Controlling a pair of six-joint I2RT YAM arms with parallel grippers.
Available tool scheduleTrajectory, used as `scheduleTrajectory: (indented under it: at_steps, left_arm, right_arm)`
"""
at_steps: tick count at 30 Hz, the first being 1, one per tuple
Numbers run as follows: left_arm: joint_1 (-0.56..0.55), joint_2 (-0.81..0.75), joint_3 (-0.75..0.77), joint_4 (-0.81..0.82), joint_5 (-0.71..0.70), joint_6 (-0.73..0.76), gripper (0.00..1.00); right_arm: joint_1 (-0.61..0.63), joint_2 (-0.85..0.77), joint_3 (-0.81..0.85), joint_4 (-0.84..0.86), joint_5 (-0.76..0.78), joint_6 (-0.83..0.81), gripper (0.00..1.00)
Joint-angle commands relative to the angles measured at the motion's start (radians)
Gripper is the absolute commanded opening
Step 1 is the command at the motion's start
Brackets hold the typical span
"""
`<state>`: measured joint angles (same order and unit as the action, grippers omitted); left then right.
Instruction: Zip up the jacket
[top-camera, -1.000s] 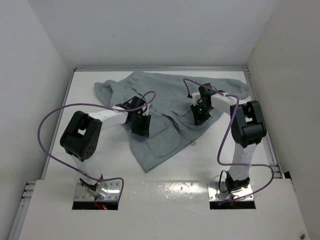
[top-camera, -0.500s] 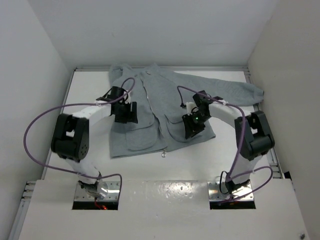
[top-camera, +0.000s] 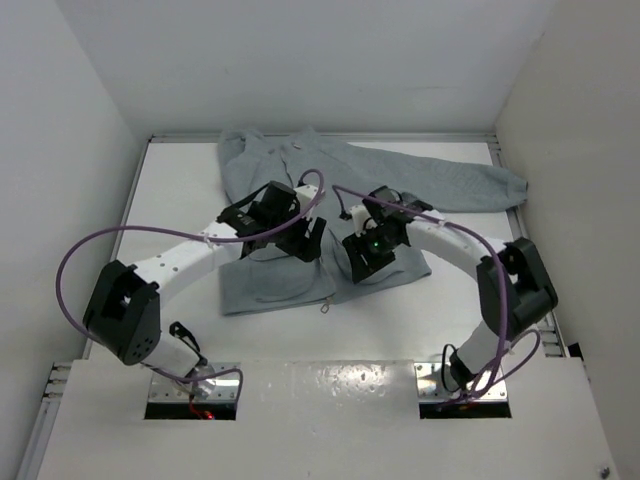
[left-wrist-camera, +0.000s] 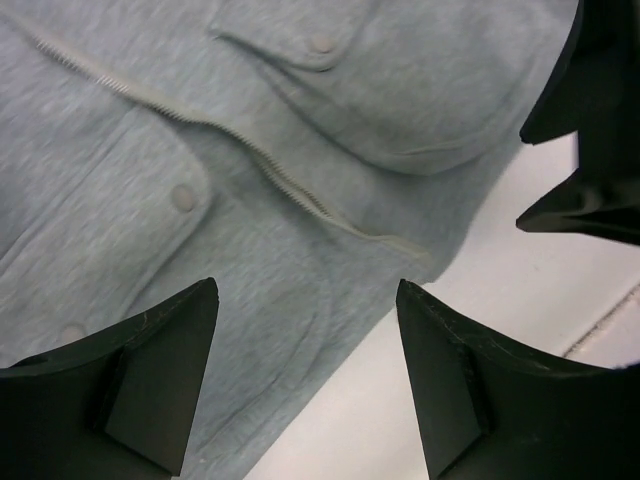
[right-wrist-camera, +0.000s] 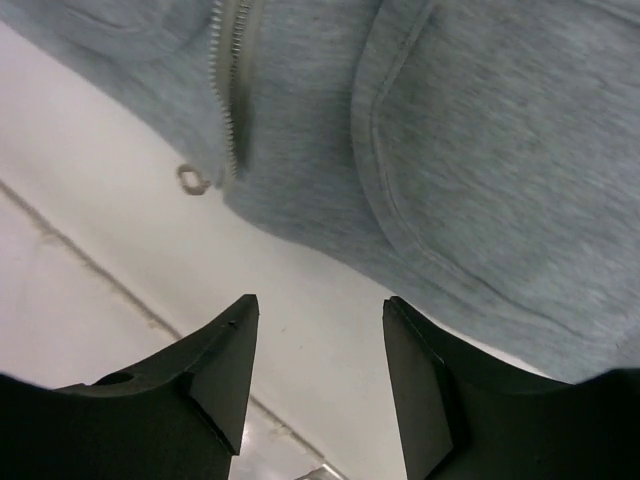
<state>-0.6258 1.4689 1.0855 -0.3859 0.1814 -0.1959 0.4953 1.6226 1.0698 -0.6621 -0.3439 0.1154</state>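
Left claw (left-wrist-camera: 305, 292): fingers wide apart, nothing between them, hanging over the jacket (top-camera: 268, 285) beside the zipper (left-wrist-camera: 268, 162).
Right claw (right-wrist-camera: 320, 305): fingers apart, nothing held, over the jacket's bottom hem and bare worktop (top-camera: 175, 200).
Jacket: light grey, spread front-up on the worktop, collar at the far edge, 1 sleeve stretched toward the right wall.
Contact with fabric: none for either claw.
Left wrist view only: 3 round snaps (left-wrist-camera: 321, 43) on the pocket flaps, with the zipper running diagonally between them.
Right wrist view only: zipper teeth close up, and a curved pocket (right-wrist-camera: 470, 170) seam.
Ring (right-wrist-camera: 190, 180): small, metal, on the worktop just beside the zipper's bottom end.
Top view only: both arms curve inward, claws near each other, purple cables (top-camera: 75, 270) looping.
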Motion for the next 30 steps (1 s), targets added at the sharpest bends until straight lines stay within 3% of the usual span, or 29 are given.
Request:
scheduleTrajectory:
  at_steps: [1, 12, 13, 14, 15, 18, 25, 30]
  left_arm:
    - [0.04, -0.018, 0.044, -0.008, -0.031, -0.025, 0.78]
    - [0.04, -0.067, 0.005, -0.008, -0.04, -0.016, 0.78]
    - [0.04, -0.067, 0.005, -0.008, -0.04, -0.029, 0.78]
    - [0.04, -0.067, -0.005, -0.008, -0.028, -0.042, 0.78]
    - [0.04, -0.067, -0.006, 0.002, -0.014, -0.051, 0.78]
    - [0.069, -0.078, -0.055, 0.028, 0.05, -0.106, 0.78]
    - [0.126, -0.139, -0.243, 0.352, 0.389, -0.332, 0.85]
    - [0.101, -0.018, -0.234, 0.491, 0.48, -0.494, 0.87]
  right_arm:
    - [0.038, 0.074, 0.016, 0.055, 0.167, 0.001, 0.53]
    - [0.072, 0.27, 0.12, 0.07, 0.292, 0.009, 0.52]
    - [0.072, 0.276, 0.128, 0.068, 0.29, 0.006, 0.47]
    - [0.074, 0.284, 0.13, 0.067, 0.289, 0.004, 0.25]
    - [0.071, 0.284, 0.137, 0.055, 0.29, 0.003, 0.16]
    - [0.059, 0.241, 0.136, 0.033, 0.267, -0.005, 0.0]
    - [-0.058, -0.001, 0.093, 0.007, 0.019, 0.036, 0.0]
    - [-0.132, -0.076, 0.088, -0.013, -0.07, 0.058, 0.0]
